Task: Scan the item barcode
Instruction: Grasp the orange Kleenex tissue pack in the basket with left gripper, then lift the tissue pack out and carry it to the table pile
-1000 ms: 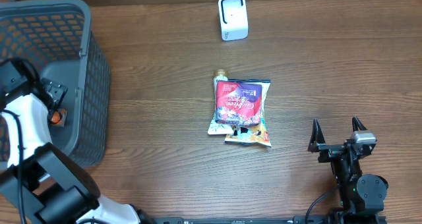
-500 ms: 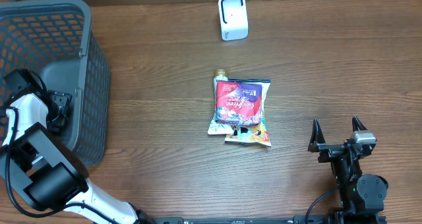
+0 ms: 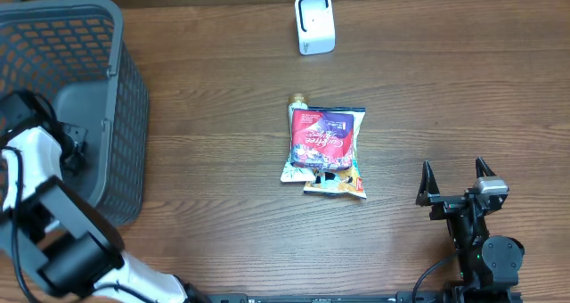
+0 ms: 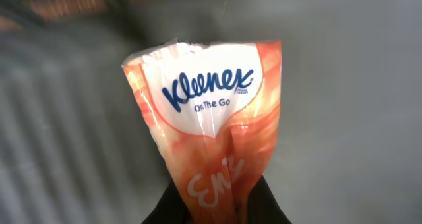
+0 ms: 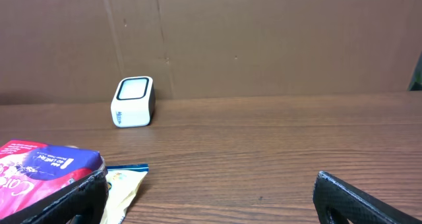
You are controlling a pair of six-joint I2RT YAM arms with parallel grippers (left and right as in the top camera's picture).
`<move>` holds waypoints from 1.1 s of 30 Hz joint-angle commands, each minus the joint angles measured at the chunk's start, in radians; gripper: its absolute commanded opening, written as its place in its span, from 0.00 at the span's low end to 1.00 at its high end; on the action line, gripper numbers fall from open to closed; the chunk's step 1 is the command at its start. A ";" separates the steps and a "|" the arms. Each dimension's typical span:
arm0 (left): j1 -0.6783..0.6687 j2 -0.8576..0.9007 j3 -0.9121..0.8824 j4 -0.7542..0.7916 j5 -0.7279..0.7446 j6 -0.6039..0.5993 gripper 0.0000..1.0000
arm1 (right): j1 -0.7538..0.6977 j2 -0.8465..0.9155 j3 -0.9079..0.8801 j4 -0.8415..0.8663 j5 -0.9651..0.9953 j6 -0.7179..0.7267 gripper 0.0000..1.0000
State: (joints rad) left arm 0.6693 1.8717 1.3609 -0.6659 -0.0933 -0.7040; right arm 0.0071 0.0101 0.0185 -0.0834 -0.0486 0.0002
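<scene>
Inside the basket, my left end effector pinches the Kleenex pack, long axis pointing away; barcode probably hidden. Scanner sits at the far edge. Right end effector spread.

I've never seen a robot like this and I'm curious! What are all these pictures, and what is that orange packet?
It's a robot with two arms at a wooden table. One picture looks down from above the table. The other two come from small cameras on each wrist.

The left gripper is reaching into the grey basket. Its wrist camera shows it pinching an orange Kleenex tissue pack.

The right gripper waits with its fingers spread wide, holding nothing.

In the middle of the table lies a little pile of snack bags, a red and purple one on top. At the far edge stands a small white box, the barcode scanner. The right wrist camera sees that scanner across the table too.
</scene>
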 commanded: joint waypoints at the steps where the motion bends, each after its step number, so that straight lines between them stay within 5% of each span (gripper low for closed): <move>1: -0.004 -0.231 0.034 0.005 0.037 0.017 0.04 | -0.002 -0.007 -0.010 0.003 -0.005 0.004 1.00; 8: -0.058 -0.639 0.045 -0.004 0.518 0.016 0.04 | -0.002 -0.007 -0.010 0.003 -0.005 0.004 1.00; 12: -0.235 -0.764 0.045 -0.047 0.668 0.016 0.04 | -0.002 -0.007 -0.010 0.003 -0.005 0.004 1.00; 20: -0.763 -0.702 -0.007 -0.188 0.483 0.016 0.04 | -0.002 -0.007 -0.010 0.003 -0.005 0.004 1.00; 24: -1.028 -0.510 -0.023 -0.171 0.335 0.005 0.04 | -0.002 -0.007 -0.010 0.003 -0.005 0.004 1.00; 33: -1.169 -0.155 -0.023 -0.155 -0.013 -0.100 0.04 | -0.002 -0.007 -0.010 0.003 -0.005 0.004 1.00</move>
State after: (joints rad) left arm -0.5079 1.6489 1.3411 -0.8032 0.1070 -0.7414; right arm 0.0071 0.0101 0.0185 -0.0837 -0.0490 0.0002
